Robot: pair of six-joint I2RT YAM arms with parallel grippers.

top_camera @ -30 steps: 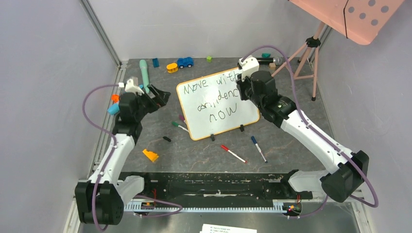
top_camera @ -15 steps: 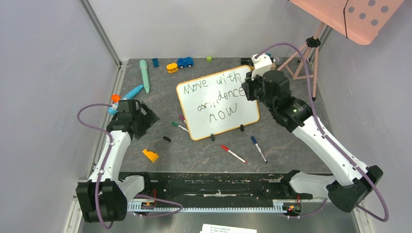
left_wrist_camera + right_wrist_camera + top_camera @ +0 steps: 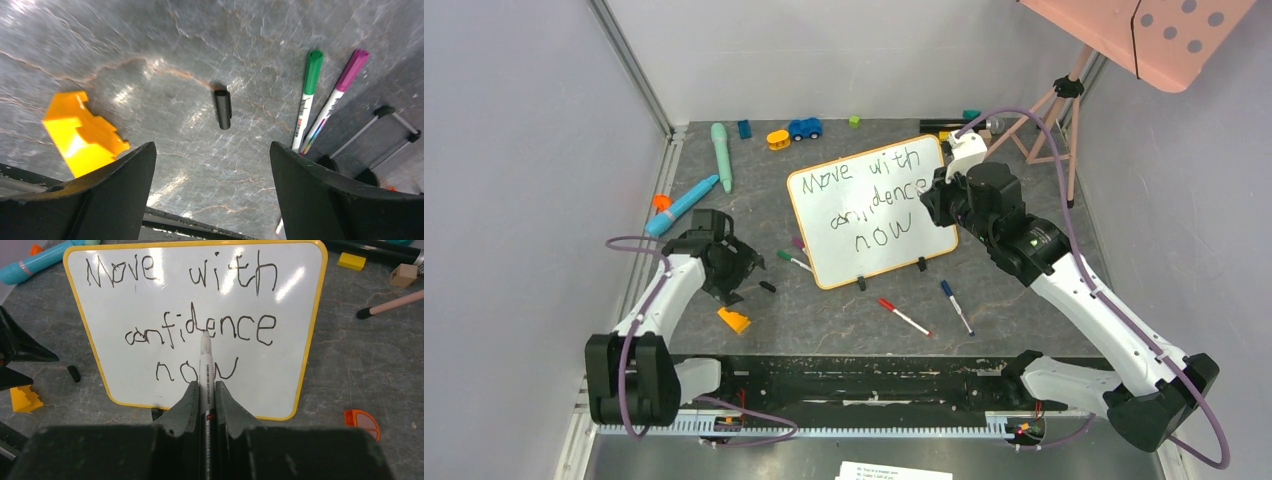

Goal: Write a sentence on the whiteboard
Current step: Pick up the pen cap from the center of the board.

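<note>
Whiteboard sits on the tabletop straight ahead of the right hand, orange frame fully in that hand's wrist view. The sentence is on it in three rows: "Move with / confidence / now". Letters are wobbly but readable, and there is bare board below the last row.

Right hand is pinching a marker, fingers pressed tight on the barrel with the tip pointing forward at the board. From the wrist view the tip overlaps the middle row. Cannot tell if it touches the surface or hangs just off it.

Left hand is well apart from the board, low over the tabletop, fingers spread wide and nothing between them. A small black cap lies just ahead of it, roughly centred in the gap. An orange block is close by its left finger. A green marker and a pink marker lie side by side ahead of its right finger. A red marker and a blue marker lie loose below the board's near edge, between the two arms.

Judgement: writing looks done, the sentence reads whole. The step in hand looks like wrap-up, likely fetching the cap for the held marker.

Next move probably calls for the left hand to drop onto the cap and close across its narrow side. The cap is small and round, so it could roll or slip. Keep clear of the orange block. The right hand should keep the tip off the lettering to avoid smears.
</note>
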